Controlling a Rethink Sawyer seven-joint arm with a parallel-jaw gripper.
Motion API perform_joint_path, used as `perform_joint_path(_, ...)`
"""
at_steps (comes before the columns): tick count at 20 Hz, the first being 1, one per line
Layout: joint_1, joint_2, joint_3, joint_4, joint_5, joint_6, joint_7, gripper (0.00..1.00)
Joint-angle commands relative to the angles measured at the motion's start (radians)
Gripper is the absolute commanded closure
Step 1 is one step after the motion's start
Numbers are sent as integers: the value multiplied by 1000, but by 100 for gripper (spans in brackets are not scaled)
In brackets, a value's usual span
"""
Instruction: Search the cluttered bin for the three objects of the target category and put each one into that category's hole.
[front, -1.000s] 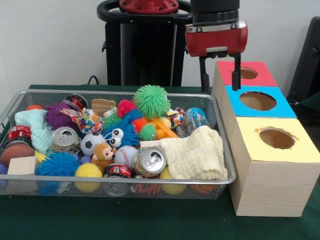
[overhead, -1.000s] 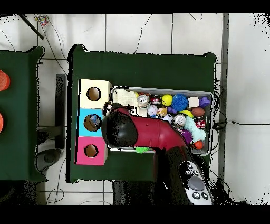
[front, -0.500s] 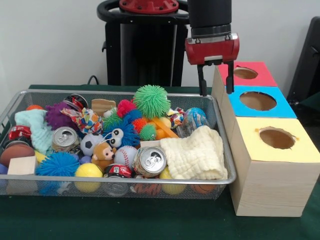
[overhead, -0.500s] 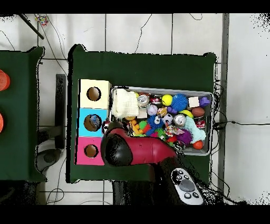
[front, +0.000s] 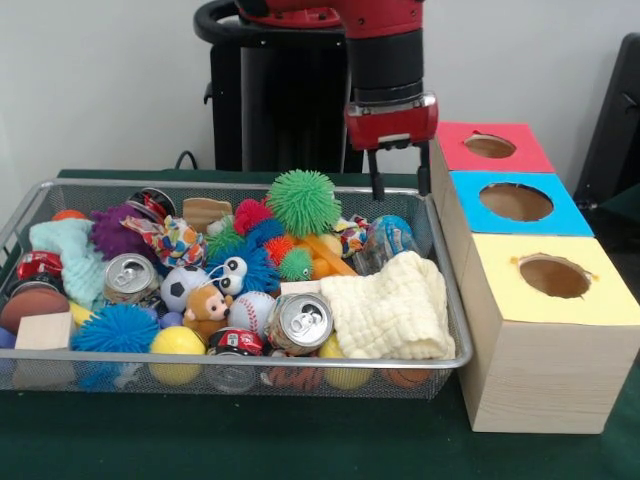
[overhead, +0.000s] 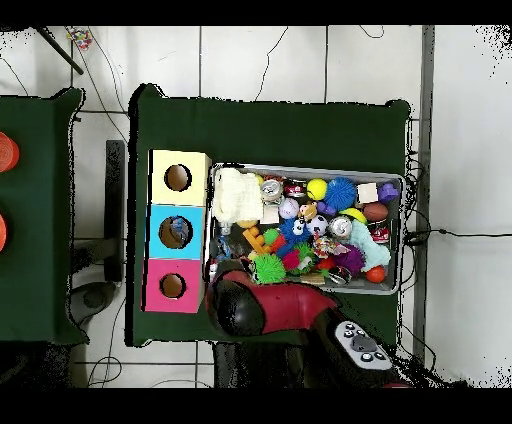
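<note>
At the bin's far right corner, beside the red box (front: 490, 147), the gripper (front: 398, 170) hangs above the wire bin (front: 445, 300). Fingers spread, nothing between them. Tips sit just over the rim, near the clear blue ball (front: 392, 236) and well above the pile.

Target category is not stated and cannot be read from the contents; no candidate is singled out. The bin holds several families: spiky balls such as the green one (front: 303, 201), soda cans (front: 300, 322), a baseball (front: 251, 311), a yellow cloth (front: 390, 312), and a wooden block (front: 43, 332). Three boxes stand in a row right of the bin: red, blue (front: 515, 203), yellow (front: 553, 277), each with a round hole on top. From overhead, the arm covers the bin's near edge, so items under it are probably hidden.

Step in hand, as judged: start of a search-and-pick. To do it well:
- choose an item lying on top, clear of neighbours;
- descend straight, jaws wide, straddling it;
- avoid the mesh wall and the cloth, which could snag;
- lift clear before crossing to the hole.
</note>
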Motion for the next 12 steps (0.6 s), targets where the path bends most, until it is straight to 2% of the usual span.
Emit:
perform_joint_path(1,-148,140,-4,29,-132,-88,88,0)
perform_joint_path(7,-222,160,12,-3,-190,-61,61,0)
perform_joint_path(9,-231,189,3,-42,-211,-61,52,0)
perform_joint_path(12,-198,237,-49,-109,-227,-84,60,0)
